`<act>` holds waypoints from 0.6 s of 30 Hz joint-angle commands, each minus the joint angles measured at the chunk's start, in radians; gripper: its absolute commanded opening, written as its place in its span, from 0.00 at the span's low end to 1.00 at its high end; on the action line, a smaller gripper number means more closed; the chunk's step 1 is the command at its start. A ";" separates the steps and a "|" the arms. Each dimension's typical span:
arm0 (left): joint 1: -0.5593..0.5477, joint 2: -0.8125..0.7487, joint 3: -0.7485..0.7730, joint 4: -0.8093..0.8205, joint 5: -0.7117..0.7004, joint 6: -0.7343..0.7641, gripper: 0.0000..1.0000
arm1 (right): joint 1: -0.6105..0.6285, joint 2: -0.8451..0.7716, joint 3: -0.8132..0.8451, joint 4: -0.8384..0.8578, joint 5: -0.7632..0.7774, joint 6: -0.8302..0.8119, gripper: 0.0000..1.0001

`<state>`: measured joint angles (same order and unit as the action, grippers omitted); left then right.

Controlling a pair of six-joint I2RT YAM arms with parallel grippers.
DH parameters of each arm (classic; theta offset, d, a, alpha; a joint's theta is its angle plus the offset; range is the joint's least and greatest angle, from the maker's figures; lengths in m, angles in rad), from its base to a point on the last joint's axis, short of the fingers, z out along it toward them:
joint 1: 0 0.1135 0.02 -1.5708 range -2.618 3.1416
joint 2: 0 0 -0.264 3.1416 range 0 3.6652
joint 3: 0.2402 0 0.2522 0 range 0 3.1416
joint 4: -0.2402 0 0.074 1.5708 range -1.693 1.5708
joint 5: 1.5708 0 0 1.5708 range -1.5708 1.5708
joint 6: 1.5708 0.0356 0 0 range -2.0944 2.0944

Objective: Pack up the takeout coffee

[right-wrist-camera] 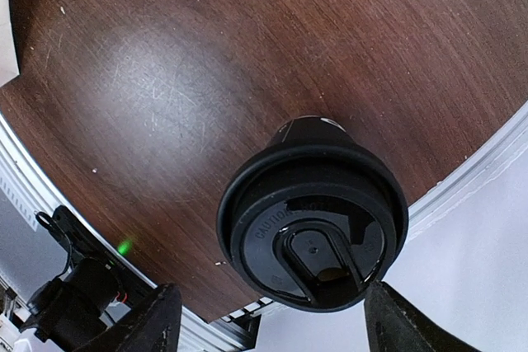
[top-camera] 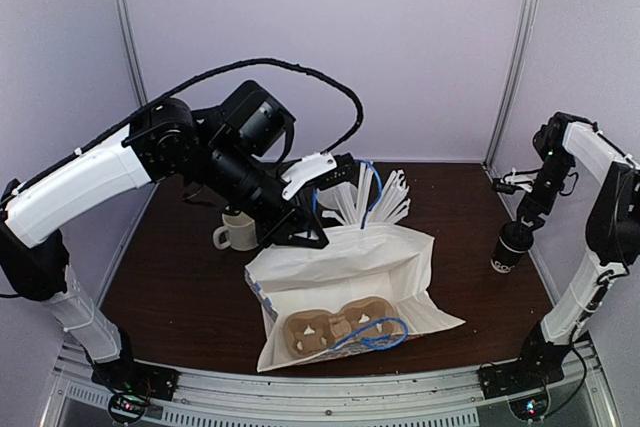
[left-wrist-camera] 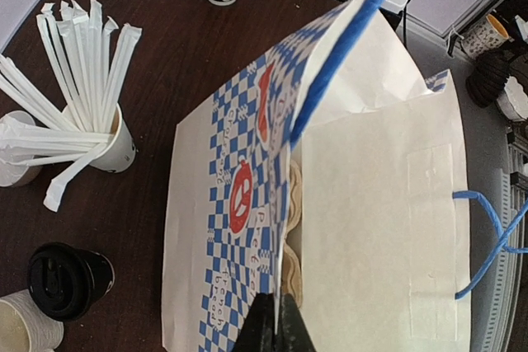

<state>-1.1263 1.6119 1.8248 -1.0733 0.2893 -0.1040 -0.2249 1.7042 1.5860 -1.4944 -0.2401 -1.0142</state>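
**Right claw** point(right-wrist-camera: 272, 307): jaws spread wide. Its fingers point(right-wrist-camera: 157, 323) flank the first black cup point(right-wrist-camera: 313, 220) with a clear gap on only one side of the lid. No contact and nothing held.

**Left claw** point(left-wrist-camera: 276, 326): jaws pressed together on the top rim of the paper bag point(top-camera: 350, 267), holding that side of the mouth up.

**Task items:** The first black cup stands upright and lidded at the far right of the counter point(top-camera: 460, 207), well apart from the bag. The second black cup point(left-wrist-camera: 66, 279), also lidded, stands left of the bag, just beside the cream mug point(top-camera: 238, 232). A cardboard carrier point(top-camera: 330, 325) lies inside the bag.

**Edges and room:** The first black cup sits close to the counter's right edge. Bare counter lies between it and the bag. The stirrer cup point(left-wrist-camera: 115, 146) stands just behind the bag.
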 commanded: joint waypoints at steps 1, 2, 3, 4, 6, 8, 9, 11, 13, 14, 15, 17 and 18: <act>0.005 0.010 0.003 0.053 0.022 0.006 0.00 | 0.001 0.022 0.036 0.011 0.051 -0.028 0.80; 0.005 0.011 0.002 0.052 0.023 0.006 0.00 | 0.001 0.027 0.040 0.013 0.050 -0.026 0.81; 0.005 0.011 0.002 0.053 0.024 0.007 0.00 | 0.001 0.032 0.044 0.015 0.049 -0.026 0.81; 0.006 0.011 0.002 0.053 0.023 0.007 0.00 | 0.001 0.036 0.045 0.018 0.047 -0.027 0.81; 0.005 0.011 0.001 0.051 0.024 0.009 0.00 | 0.002 0.048 0.049 0.015 0.044 -0.032 0.82; 0.006 0.010 -0.002 0.053 0.020 0.009 0.00 | 0.005 0.062 0.052 0.002 0.037 -0.038 0.83; 0.005 0.009 -0.003 0.052 0.017 0.009 0.00 | 0.007 0.069 0.053 -0.005 0.034 -0.041 0.83; 0.006 0.008 -0.007 0.052 0.013 0.009 0.00 | 0.013 0.078 0.052 -0.015 0.033 -0.043 0.84; 0.006 0.008 -0.007 0.052 0.012 0.009 0.00 | 0.019 0.082 0.047 -0.017 0.038 -0.045 0.85; 0.006 0.009 -0.008 0.051 0.012 0.009 0.00 | 0.021 0.084 0.046 -0.017 0.042 -0.046 0.85; 0.005 0.009 -0.008 0.053 0.012 0.009 0.00 | 0.023 0.086 0.046 -0.017 0.045 -0.045 0.85; 0.005 0.009 -0.008 0.052 0.012 0.007 0.00 | 0.025 0.089 0.044 -0.014 0.049 -0.042 0.85; 0.006 0.009 -0.007 0.051 0.013 0.007 0.00 | 0.027 0.091 0.043 -0.010 0.051 -0.040 0.85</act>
<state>-1.1263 1.6215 1.8214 -1.0691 0.2924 -0.1036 -0.2089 1.7859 1.6173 -1.4925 -0.2077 -1.0462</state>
